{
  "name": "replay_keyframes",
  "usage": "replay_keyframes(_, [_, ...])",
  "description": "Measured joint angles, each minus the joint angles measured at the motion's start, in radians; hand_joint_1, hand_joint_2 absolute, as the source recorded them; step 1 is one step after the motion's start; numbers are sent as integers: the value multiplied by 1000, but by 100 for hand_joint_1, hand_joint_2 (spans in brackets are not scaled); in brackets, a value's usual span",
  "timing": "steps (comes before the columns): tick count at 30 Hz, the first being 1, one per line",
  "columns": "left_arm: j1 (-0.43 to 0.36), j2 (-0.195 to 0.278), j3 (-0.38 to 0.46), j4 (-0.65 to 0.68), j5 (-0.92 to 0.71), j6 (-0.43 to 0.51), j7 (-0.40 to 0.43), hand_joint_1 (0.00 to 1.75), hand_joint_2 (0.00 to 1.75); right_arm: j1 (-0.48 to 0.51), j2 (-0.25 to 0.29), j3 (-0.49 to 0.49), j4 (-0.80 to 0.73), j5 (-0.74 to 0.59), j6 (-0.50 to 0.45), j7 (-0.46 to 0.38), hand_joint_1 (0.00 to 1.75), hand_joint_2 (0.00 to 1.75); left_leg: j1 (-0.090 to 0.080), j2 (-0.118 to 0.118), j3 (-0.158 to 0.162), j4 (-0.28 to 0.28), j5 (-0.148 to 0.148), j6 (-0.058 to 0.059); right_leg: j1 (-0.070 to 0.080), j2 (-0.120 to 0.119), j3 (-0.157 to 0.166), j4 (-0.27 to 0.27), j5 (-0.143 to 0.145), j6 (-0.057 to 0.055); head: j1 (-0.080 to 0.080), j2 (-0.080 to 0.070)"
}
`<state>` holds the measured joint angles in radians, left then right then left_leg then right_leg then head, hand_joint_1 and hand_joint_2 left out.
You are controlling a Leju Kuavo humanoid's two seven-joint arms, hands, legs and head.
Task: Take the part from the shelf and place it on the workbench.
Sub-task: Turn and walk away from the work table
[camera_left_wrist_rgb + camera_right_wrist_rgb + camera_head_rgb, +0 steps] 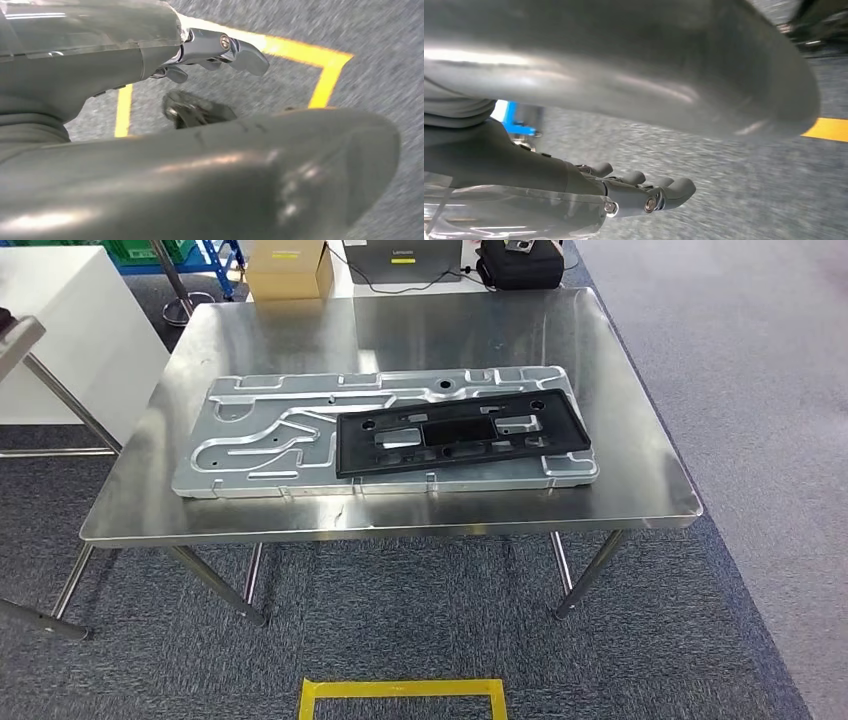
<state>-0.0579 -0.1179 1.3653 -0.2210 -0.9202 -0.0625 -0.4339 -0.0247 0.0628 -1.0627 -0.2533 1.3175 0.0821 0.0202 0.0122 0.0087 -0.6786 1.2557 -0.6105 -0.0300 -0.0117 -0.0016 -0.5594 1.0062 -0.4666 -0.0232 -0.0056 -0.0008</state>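
Observation:
A black plastic part, long and flat with cut-outs, lies on a silver machined plate on the steel workbench ahead of me. In the left wrist view my left hand hangs over grey carpet, its fingers loosely extended and holding nothing. The right wrist view shows my right hand the same way, fingers slightly apart from the thumb and empty, above the floor.
A cardboard box and a black bag stand beyond the workbench's far edge. A white table stands at the left. Yellow tape marks a square on the carpet in front of the bench.

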Motion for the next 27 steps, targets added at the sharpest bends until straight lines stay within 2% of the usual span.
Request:
replay_keyframes(1, [-1, -1, -5, 0, -10, 0, 9, 0, 0, -1, -4, -2, 4, -1, 6, 12, 0, 0, 0, 0, 8, 34, 0, 2, 3, -1, -17, 2, 12, 0, 0, 0])
replay_keyframes(2, [-1, -2, -11, 0, -18, 1, 17, 0, 0, -2, -6, -4, 7, -3, 10, 22, 0, 0, -1, 0, 31, 38, 23, 4, 6, -1, -34, 5, 23, 0, 0, 0])
replay_keyframes(3, [-2, -3, -17, 0, -25, 0, 25, 0, 0, -4, -8, -6, 10, -4, 13, 31, 0, 0, -3, 0, 69, 8, 55, 9, 7, -1, -50, 9, 34, 1, 0, 0])
replay_keyframes(4, [-4, -3, -22, 0, -30, 0, 31, 0, 0, -6, -9, -8, 13, -5, 13, 39, 0, 0, -6, -1, 124, -53, 76, 15, 8, -1, -64, 13, 43, 3, 0, 0])
replay_keyframes(6, [-9, -3, -31, 0, -37, 0, 39, 0, 0, -10, -9, -10, 20, -3, 16, 45, 0, 0, -13, -1, 232, -206, 69, 28, 10, -1, -80, 19, 62, 10, 0, 0])
replay_keyframes(7, [-12, -4, -34, 0, -40, -1, 41, 0, 0, -12, -8, -11, 24, -1, 18, 44, 0, 0, -16, -1, 264, -259, 56, 34, 9, -2, -84, 19, 72, 16, 1, 0])
replay_keyframes(8, [-13, -4, -37, 0, -42, -1, 43, 0, 0, -14, -8, -11, 27, 0, 21, 41, 0, 0, -19, -1, 275, -287, 50, 39, 8, -3, -85, 16, 82, 22, 0, 0])
replay_keyframes(9, [-13, -4, -40, 0, -44, -1, 44, 0, 0, -15, -8, -11, 30, 0, 23, 36, 0, 0, -20, 0, 271, -292, 57, 45, 7, -4, -85, 12, 92, 28, -1, 0])
replay_keyframes(10, [-12, -5, -43, 1, -46, -1, 44, 0, 0, -16, -7, -11, 33, 0, 23, 29, 0, 0, -19, 2, 264, -296, 70, 52, 5, -3, -89, 13, 89, 34, -2, 0])
replay_keyframes(11, [-12, -5, -45, 1, -49, -1, 45, 0, 0, -17, -6, -11, 36, -2, 21, 19, 0, 0, -17, 4, 254, -299, 84, 60, 3, -2, -95, 24, 66, 40, -2, 0])
replay_keyframes(12, [-11, -4, -48, 1, -53, -1, 47, 0, 0, -18, -3, -11, 39, -5, 17, 10, 0, 0, -16, 6, 241, -302, 100, 65, 2, 0, -106, 54, 22, 45, -2, 0])
replay_keyframes(14, [-9, 1, -55, 1, -66, -3, 48, 0, 0, -21, 6, -13, 45, -15, 4, -2, 0, 0, -16, 8, 209, -302, 127, 71, -2, 0, -132, 166, -88, 54, 0, 0])
replay_keyframes(15, [-8, 5, -59, 1, -72, -4, 48, 0, 0, -23, 10, -14, 47, -19, -3, -4, 0, 0, -16, 8, 192, -299, 139, 71, -4, 0, -141, 229, -119, 58, 0, 0])
replay_keyframes(16, [-7, 10, -63, 1, -78, -7, 48, 0, 0, -25, 15, -16, 49, -23, -9, -6, 0, 0, -16, 9, 174, -295, 150, 69, -6, 0, -141, 276, -122, 62, 0, 0])
replay_keyframes(17, [-5, 15, -67, 1, -82, -11, 47, 0, 0, -27, 20, -17, 51, -26, -12, -3, 0, 0, -16, 9, 155, -289, 161, 66, -8, 0, -129, 297, -102, 64, 0, 0])
replay_keyframes(18, [-4, 21, -70, 1, -84, -14, 45, 0, 0, -29, 26, -19, 53, -29, -14, 3, 0, 0, -15, 10, 135, -282, 171, 62, -11, 0, -98, 281, -70, 66, -1, 0])
replay_keyframes(19, [-3, 26, -73, 1, -86, -18, 42, 0, 0, -32, 33, -20, 54, -32, -14, 12, 0, 0, -14, 9, 117, -272, 179, 57, -14, 0, -52, 234, -45, 67, -1, 0])
replay_keyframes(20, [-1, 33, -76, 1, -87, -21, 39, 0, 0, -35, 41, -22, 56, -34, -15, 24, 0, 0, -14, 9, 100, -261, 185, 52, -15, 0, 9, 159, -41, 67, -1, 0])
replay_keyframes(21, [0, 40, -78, 1, -88, -22, 36, 0, 0, -38, 49, -23, 58, -34, -16, 37, 0, 0, -15, 9, 86, -251, 191, 46, -14, 1, 63, 82, -54, 63, -1, 0])
replay_keyframes(22, [1, 46, -80, 0, -89, -23, 35, 0, 0, -41, 56, -24, 60, -34, -17, 48, 0, 0, -15, 9, 77, -244, 197, 39, -12, 1, 99, 25, -72, 58, -2, 0])
replay_keyframes(23, [2, 52, -81, 0, -90, -24, 34, 0, 0, -44, 63, -26, 61, -35, -18, 59, 0, 0, -16, 9, 70, -240, 205, 33, -8, 2, 116, -10, -87, 50, -2, 0])
replay_keyframes(25, [3, 64, -82, 0, -96, -27, 34, 0, 0, -45, 75, -30, 65, -38, -19, 77, 0, 0, -12, 8, 60, -238, 217, 20, -6, 0, 103, -18, -78, 32, -3, 0])
replay_keyframes(26, [5, 68, -84, 0, -100, -30, 35, 0, 0, -46, 78, -33, 66, -41, -20, 83, 0, 0, -10, 6, 51, -228, 201, 14, -6, -2, 91, -18, -67, 22, -3, 0])
replay_keyframes(27, [6, 72, -87, 0, -103, -34, 35, 0, 0, -47, 81, -36, 67, -42, -20, 88, 0, 0, -8, 4, 39, -200, 165, 9, -7, -4, 78, -19, -54, 13, -4, 0])
